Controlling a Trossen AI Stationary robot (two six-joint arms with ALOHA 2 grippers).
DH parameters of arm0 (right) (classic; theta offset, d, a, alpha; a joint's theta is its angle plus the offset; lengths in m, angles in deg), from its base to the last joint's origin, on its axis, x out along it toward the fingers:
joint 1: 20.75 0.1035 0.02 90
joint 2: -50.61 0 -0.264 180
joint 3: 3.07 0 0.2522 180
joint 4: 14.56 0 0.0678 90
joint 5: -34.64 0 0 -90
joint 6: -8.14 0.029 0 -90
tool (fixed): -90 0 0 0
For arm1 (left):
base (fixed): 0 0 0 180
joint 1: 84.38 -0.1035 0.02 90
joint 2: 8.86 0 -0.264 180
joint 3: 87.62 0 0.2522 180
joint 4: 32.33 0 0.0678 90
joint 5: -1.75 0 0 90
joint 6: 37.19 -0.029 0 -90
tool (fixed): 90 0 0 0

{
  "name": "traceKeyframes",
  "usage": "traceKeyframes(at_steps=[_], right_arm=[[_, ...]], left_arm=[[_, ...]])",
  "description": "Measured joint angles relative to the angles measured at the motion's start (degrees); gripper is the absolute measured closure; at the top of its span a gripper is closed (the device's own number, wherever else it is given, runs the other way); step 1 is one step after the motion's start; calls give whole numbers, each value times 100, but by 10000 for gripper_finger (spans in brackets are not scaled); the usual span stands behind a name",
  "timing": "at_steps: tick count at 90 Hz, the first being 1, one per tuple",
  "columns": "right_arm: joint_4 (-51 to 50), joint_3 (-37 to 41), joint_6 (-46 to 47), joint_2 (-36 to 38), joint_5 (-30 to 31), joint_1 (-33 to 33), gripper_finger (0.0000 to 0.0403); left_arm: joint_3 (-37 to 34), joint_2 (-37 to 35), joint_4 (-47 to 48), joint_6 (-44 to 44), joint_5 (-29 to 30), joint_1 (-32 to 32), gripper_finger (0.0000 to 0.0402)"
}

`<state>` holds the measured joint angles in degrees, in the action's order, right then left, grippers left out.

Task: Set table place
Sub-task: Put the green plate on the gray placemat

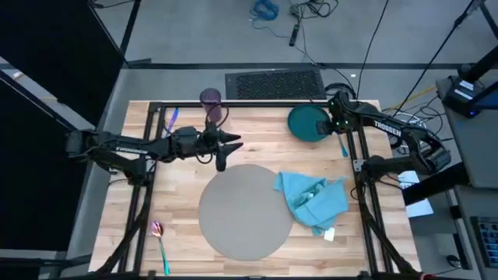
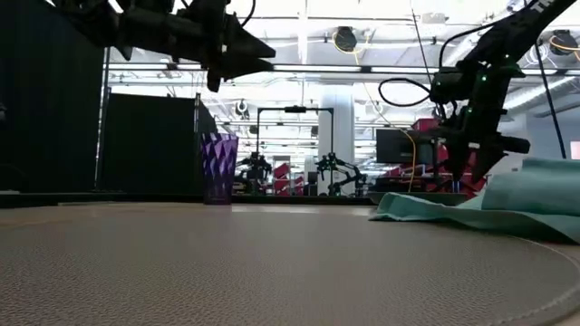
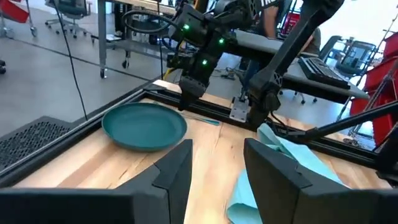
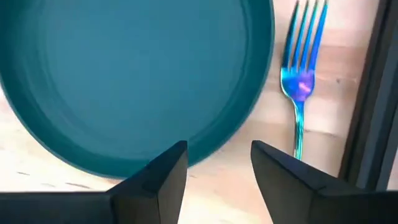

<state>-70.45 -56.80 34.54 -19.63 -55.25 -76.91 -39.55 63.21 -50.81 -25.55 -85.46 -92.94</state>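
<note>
A round grey mat (image 1: 245, 210) lies in the middle of the pale wood table (image 1: 257, 140). The teal plate (image 1: 307, 124) sits flat at the far right, a blue fork (image 4: 301, 81) on the table beside it. My right gripper (image 4: 217, 165) hovers open just over the plate's rim, fingers pointing down. The light blue napkin (image 1: 315, 198) lies crumpled partly on the mat's right edge. A purple cup (image 1: 210, 99) stands upright at the far edge. My left gripper (image 1: 229, 144) is open above the table near the cup, holding nothing.
A spoon with pink bowl and green handle (image 1: 159, 241) lies near the left front corner. A blue utensil (image 1: 171, 118) lies at the far left. The black frame rails (image 1: 148, 187) run along the table's sides. A black textured mat lies on the floor beyond the far edge.
</note>
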Motion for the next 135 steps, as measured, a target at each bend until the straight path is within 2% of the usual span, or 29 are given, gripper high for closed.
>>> traceKeyframes(at_steps=[31,68,93,105,120,135], right_arm=[[142,4,746,-68,1,0,234],[755,11,1195,-950,6,424,234],[837,11,1187,-1432,6,433,237],[819,4,1036,-1491,37,433,272],[918,-12,713,-1421,-61,433,382],[939,-2,637,-1228,-44,523,398]], left_arm=[[0,0,21,-7,-2,82,271],[2,0,16,-7,-267,84,271],[2,0,15,-7,-269,112,271],[1,0,14,-7,-269,113,271],[2,1,12,-7,-269,112,271],[2,2,10,-7,-269,112,271]])
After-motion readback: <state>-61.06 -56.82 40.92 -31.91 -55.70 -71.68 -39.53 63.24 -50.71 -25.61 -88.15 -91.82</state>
